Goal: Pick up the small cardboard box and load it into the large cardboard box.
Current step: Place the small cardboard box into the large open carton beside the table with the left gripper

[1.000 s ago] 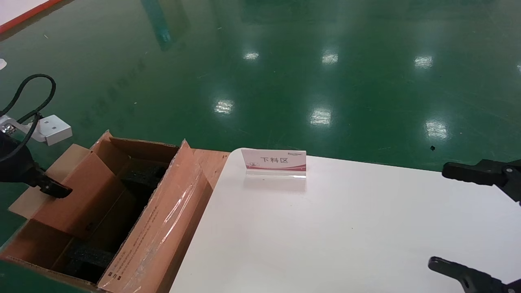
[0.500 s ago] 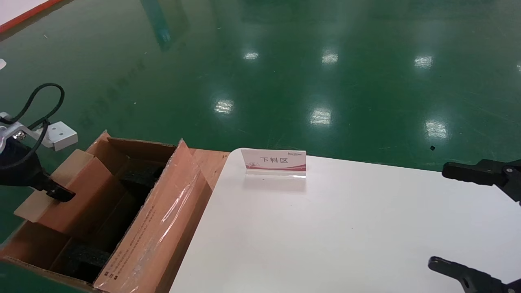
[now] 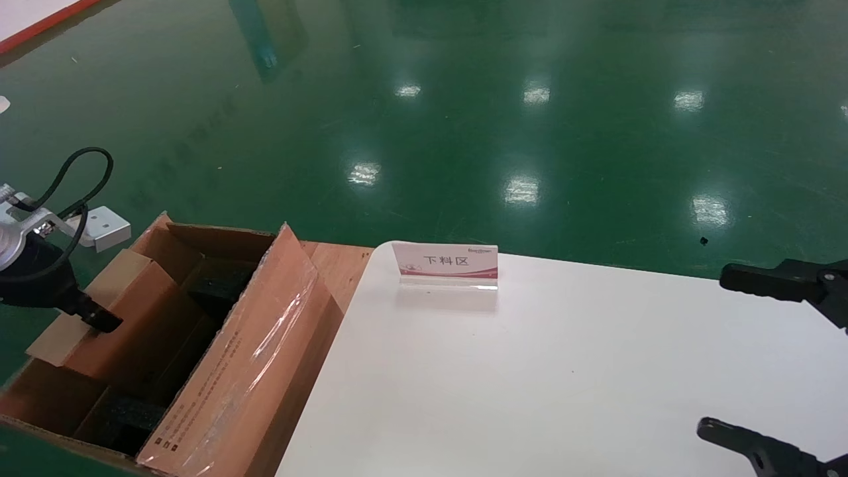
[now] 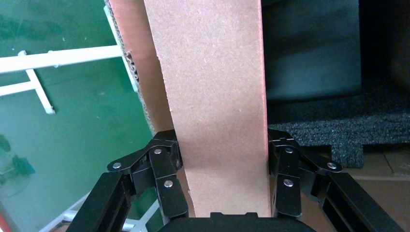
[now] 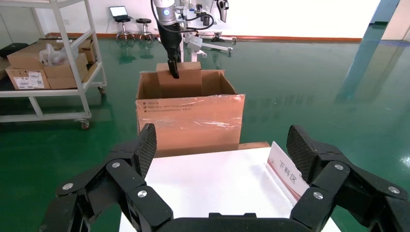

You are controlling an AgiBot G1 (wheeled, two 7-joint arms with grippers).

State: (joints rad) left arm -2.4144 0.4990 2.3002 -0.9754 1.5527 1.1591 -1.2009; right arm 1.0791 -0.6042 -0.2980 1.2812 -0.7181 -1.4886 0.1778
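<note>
My left gripper (image 3: 101, 320) is shut on the small cardboard box (image 3: 126, 311), a flat pinkish-brown slab. It holds the box on edge, tilted, in the open top of the large cardboard box (image 3: 252, 358), along its left wall. In the left wrist view both fingers (image 4: 167, 179) press on the slab (image 4: 212, 96), with black foam (image 4: 338, 135) below. The right wrist view shows the carton (image 5: 188, 113) with the small box (image 5: 186, 77) sticking out of its top. My right gripper (image 3: 735, 358) is open and empty over the white table's right side.
The white table (image 3: 530, 371) carries a small sign stand (image 3: 447, 264) at its far edge. The carton stands on a wooden surface against the table's left end, its taped flap upright. A white shelf trolley (image 5: 48, 72) with boxes stands beyond the carton.
My left gripper and the small box have sunk a little lower into the carton. The carton's taped flap has shifted slightly left. The right arm has not moved.
</note>
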